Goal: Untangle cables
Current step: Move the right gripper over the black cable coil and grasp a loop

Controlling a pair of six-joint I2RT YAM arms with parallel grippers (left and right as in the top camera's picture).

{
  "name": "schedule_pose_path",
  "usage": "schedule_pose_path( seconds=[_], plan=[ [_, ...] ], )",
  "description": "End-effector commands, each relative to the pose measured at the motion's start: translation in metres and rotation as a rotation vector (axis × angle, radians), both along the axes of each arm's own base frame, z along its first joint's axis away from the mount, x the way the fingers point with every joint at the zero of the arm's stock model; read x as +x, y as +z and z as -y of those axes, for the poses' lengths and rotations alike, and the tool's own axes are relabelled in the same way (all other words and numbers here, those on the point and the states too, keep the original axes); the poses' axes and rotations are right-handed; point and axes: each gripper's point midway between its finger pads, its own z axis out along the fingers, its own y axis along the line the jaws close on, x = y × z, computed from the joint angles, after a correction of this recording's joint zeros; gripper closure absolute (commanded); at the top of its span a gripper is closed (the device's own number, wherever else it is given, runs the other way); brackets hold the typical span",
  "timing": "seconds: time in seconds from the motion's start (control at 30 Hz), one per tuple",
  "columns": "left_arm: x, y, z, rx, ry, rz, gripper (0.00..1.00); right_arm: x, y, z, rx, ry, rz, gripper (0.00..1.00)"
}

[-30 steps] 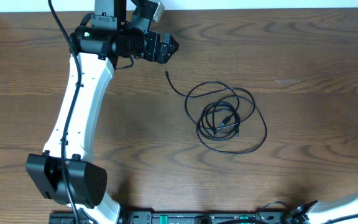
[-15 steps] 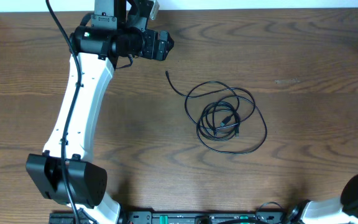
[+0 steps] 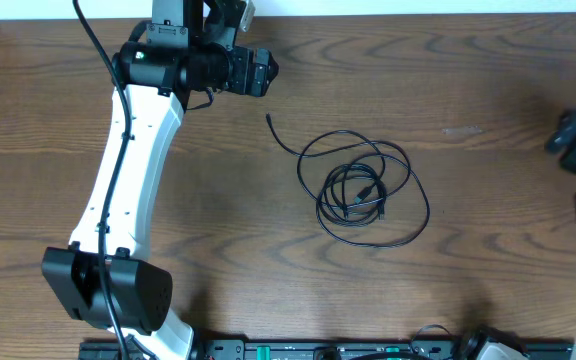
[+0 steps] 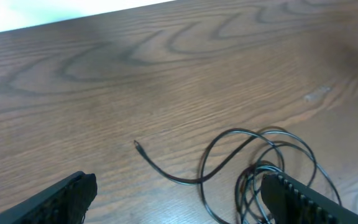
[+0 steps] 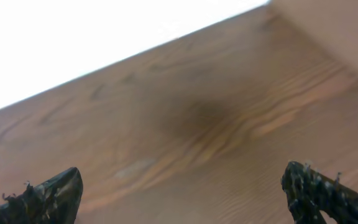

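Note:
The cables (image 3: 360, 196) are thin black cords lying in a loose tangle of loops at the table's middle. One free plug end (image 3: 270, 118) trails out to the upper left. My left gripper (image 3: 266, 72) hovers near the far edge, up and left of that end, apart from it. In the left wrist view the left gripper (image 4: 179, 202) is open and empty, with the tangle (image 4: 252, 183) beside its right finger and the plug end (image 4: 135, 144) ahead. My right gripper (image 3: 566, 133), blurred at the right edge, is far from the cables. The right wrist view shows it (image 5: 185, 199) open over bare wood.
The white left arm (image 3: 128, 170) runs from its black base (image 3: 103, 290) at the front left up to the far edge. The wooden table (image 3: 488, 250) ends at a pale strip along the back. A faint light mark (image 3: 460, 130) sits right of the tangle.
The right arm has swung up from the bottom right corner to the right edge of the overhead view. The left gripper has stayed almost still. The cables have not moved.

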Motion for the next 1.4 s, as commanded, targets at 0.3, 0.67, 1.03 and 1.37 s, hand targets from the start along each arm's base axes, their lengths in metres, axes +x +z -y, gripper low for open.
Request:
schedule_pose_path(
  seconds=[0.3, 0.67, 1.03, 1.37],
  plan=[
    [0.001, 0.001, -0.024, 0.071, 0.137, -0.005, 0.11, 0.033, -0.130, -0.119, 0.091, 0.333, -0.311, 0.01],
    [-0.005, -0.005, -0.028, 0.080, 0.143, -0.039, 0.11, 0.048, -0.189, -0.184, 0.113, 0.468, -0.419, 0.04],
    [-0.012, -0.018, -0.027, 0.080, 0.137, -0.082, 0.10, 0.046, -0.216, -0.204, 0.121, 0.442, -0.474, 0.21],
    [-0.033, -0.014, 0.020, -0.086, -0.164, -0.082, 0.10, 0.043, -0.229, -0.213, 0.116, 0.406, -0.506, 0.26]
  ],
)
